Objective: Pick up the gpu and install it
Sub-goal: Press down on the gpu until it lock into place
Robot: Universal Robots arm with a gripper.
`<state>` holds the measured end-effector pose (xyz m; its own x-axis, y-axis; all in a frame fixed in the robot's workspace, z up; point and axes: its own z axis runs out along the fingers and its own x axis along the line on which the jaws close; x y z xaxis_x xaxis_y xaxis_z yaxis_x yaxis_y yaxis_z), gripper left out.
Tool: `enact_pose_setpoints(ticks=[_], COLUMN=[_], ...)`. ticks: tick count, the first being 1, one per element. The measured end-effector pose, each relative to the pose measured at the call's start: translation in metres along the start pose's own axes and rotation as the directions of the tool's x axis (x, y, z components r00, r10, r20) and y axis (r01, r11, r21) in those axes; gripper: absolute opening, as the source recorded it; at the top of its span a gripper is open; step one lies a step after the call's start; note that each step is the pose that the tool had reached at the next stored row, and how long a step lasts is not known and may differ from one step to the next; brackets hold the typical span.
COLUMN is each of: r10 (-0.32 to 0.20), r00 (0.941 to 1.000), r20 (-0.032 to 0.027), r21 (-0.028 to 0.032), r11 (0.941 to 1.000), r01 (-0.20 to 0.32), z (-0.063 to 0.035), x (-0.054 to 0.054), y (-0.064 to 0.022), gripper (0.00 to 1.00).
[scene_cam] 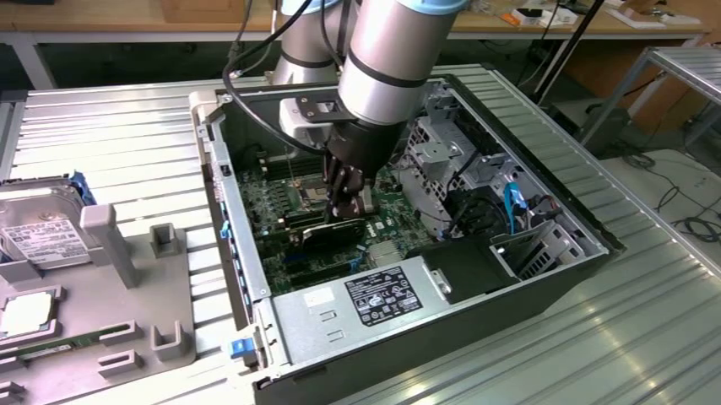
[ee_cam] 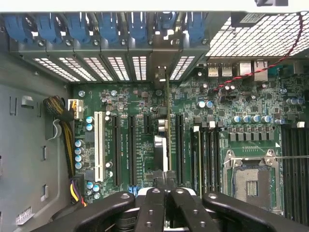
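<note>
Ribbed metal decking (scene_cam: 124, 143) formed the work surface, pale and ridged, running under an open PC case (scene_cam: 338, 337) that lay on its side; behind it stood a wooden bench (scene_cam: 113, 21) with small clutter on top, and cables (scene_cam: 687, 219) trailed on the floor at the exterior view's right. On the decking at the exterior view's left sat a grey fixture (scene_cam: 113, 253) carrying a silver hard drive (scene_cam: 40, 228) with a white label, with a green memory stick (scene_cam: 56, 346) lying in a slot nearer the camera.

Inside the case the green motherboard (ee_cam: 241, 106) lay exposed; a silver-grey power supply (scene_cam: 383, 299) with a black label sat at the near end, and a metal drive cage (scene_cam: 445, 160) stood toward the exterior view's right. The arm (scene_cam: 383, 51) reached down into the case; the gripper (scene_cam: 344, 202) was closed just above the gpu (scene_cam: 333, 232), holding nothing.

In the wrist view the gpu (ee_cam: 163, 140) appeared edge-on, upright, directly over a long black slot between its neighbours, its far end meeting the row of rear bracket openings (ee_cam: 111, 67) under the blue latches (ee_cam: 106, 24); whether it was fully seated could not be told. The black fingers (ee_cam: 154, 212) pressed together just above its near end. An empty CPU socket (ee_cam: 251, 181) lay beside the slots; a white slot (ee_cam: 100, 145) and a yellow-black cable bundle (ee_cam: 63, 125) lay on the other side.
</note>
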<state>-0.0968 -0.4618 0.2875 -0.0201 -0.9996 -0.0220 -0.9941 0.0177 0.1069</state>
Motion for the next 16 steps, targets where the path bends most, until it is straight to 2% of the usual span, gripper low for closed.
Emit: enact_pose_setpoints(ticks=[13, 16], r10=[0.0, 0.0], r00=[1.0, 1.0], r20=[0.0, 0.0001], r21=[-0.0001, 0.0], r11=[1.0, 1.0], r01=[0.0, 0.0], z=[0.0, 0.0005], x=[0.0, 0.0001], y=[0.0003, 0.0044], gripper=[0.11, 0.11])
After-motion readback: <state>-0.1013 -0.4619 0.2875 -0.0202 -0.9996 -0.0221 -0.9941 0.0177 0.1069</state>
